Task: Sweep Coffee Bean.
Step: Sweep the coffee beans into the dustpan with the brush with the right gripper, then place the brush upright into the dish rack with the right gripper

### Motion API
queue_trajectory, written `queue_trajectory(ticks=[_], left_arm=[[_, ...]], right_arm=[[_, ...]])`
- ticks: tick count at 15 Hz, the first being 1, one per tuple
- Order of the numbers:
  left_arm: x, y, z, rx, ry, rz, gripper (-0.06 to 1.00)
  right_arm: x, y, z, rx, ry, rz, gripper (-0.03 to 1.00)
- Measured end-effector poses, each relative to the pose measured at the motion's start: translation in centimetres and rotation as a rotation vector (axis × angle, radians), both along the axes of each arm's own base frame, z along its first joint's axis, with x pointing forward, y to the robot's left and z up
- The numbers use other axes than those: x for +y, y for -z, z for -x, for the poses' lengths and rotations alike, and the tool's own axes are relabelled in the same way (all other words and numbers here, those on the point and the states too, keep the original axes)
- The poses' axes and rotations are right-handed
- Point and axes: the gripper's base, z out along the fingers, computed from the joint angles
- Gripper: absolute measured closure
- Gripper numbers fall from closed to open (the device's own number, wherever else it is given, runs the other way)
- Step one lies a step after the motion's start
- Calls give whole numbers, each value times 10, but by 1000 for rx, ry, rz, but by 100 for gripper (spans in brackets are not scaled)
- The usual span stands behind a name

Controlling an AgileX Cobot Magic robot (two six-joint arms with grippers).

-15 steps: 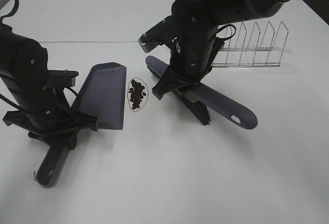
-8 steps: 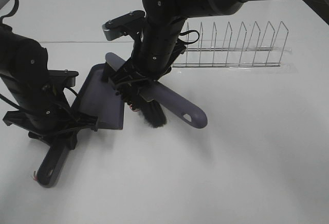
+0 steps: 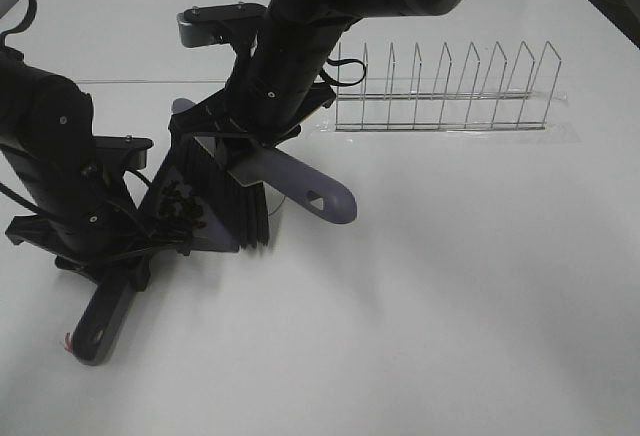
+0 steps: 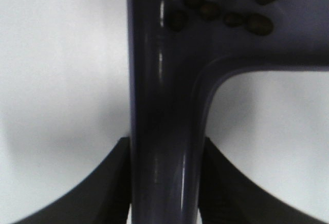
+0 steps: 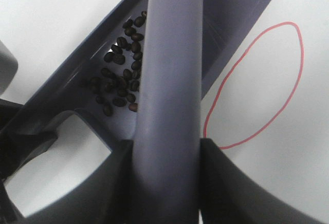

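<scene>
- My right tool (image 5: 167, 154) is clamped on the handle of the grey-purple plastic hand brush (image 3: 305, 184). The brush is angled so its black bristles (image 3: 240, 211) sit at the pan's mouth, which I judge fences the beans in.
- My left tool (image 4: 164, 154) grips the handle of the grey-purple plastic dustpan (image 5: 241, 3), probably to brace it on the white desk (image 3: 450, 306) against the brush's push.
- The small dark coffee beans (image 5: 119, 80) lie inside the pan, towards its handle end.
- The right wrist view shows the thin red string loop (image 5: 257, 80) with no beans inside. The high view barely shows it.
</scene>
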Motion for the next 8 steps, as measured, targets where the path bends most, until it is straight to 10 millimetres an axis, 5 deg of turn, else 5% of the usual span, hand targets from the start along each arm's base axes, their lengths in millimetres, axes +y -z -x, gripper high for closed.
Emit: queue_trajectory(ticks=[4,8], left_arm=[[0,0,0,0,0,0,59],[0,0,0,0,0,0,59]], right_arm=[[-6,-38,1,-97,11,-34,59],[-57,-97,-8,-261,115,108,59]])
